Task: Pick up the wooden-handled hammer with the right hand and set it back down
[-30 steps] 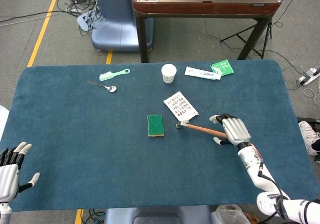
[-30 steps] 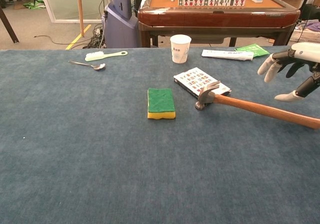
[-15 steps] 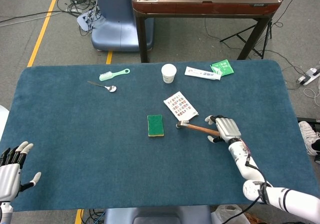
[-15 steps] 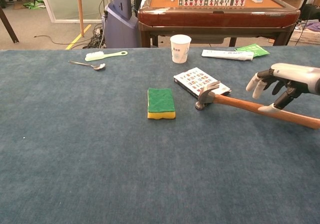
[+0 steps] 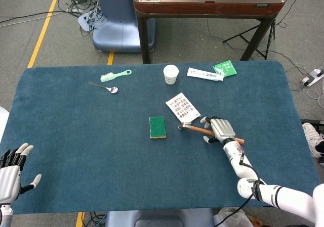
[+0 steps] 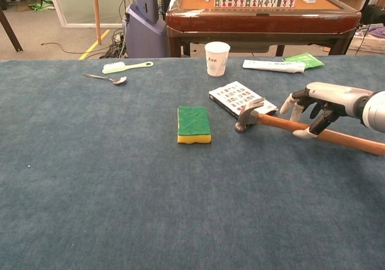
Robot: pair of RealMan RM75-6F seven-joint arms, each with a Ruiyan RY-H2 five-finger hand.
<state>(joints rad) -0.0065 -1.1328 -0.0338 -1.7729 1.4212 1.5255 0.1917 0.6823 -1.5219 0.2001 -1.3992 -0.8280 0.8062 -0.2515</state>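
**Robot hand poised over hammer**

The right hand (image 6: 317, 104) arches over the wooden handle of the hammer (image 6: 283, 124), fingers spread, thumb tip at the shaft; no grip closed. The hammer lies flat on the blue table (image 5: 76, 136), its head touching the card pack (image 6: 239, 98) at 9 o'clock from the hand. The left hand (image 5: 11, 167) rests spread at the table's 8 o'clock edge.

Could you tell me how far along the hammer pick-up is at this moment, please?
Done: the right hand is over the wooden handle of the hammer, fingers arched across it and not yet closed around it. In hand: closing the grasp. The hammer lies flat on the table, its head by the card box. Left: lifting it and setting it back down. The left hand rests open, far off.
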